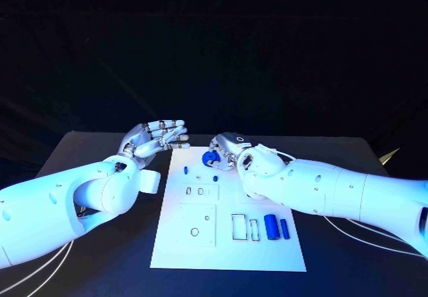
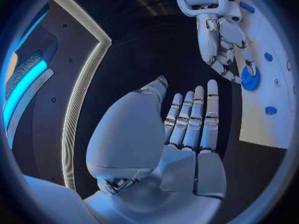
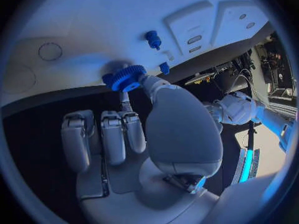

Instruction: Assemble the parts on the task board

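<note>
Head view: a blue gear point(image 1: 210, 159) sits at the far end of the white task board point(image 1: 179, 247), pinched by the right hand point(image 1: 234, 150), whose fingertip and thumb press its toothed rim. Two blue cylinders point(image 1: 278, 228) lie side by side near the board's near right edge. Just beyond the board's far left corner, the left hand point(image 1: 157, 140) hovers above the black surface point(image 1: 98, 148), empty, fingers extended together, palm sideways.

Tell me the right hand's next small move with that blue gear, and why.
Probably lower and seat the blue gear onto the task board. The right hand pinches the gear at the board's far end, right at its surface, while the left hand is raised beside the board, open and holding nothing. Whether the gear is already seated cannot be told.
</note>
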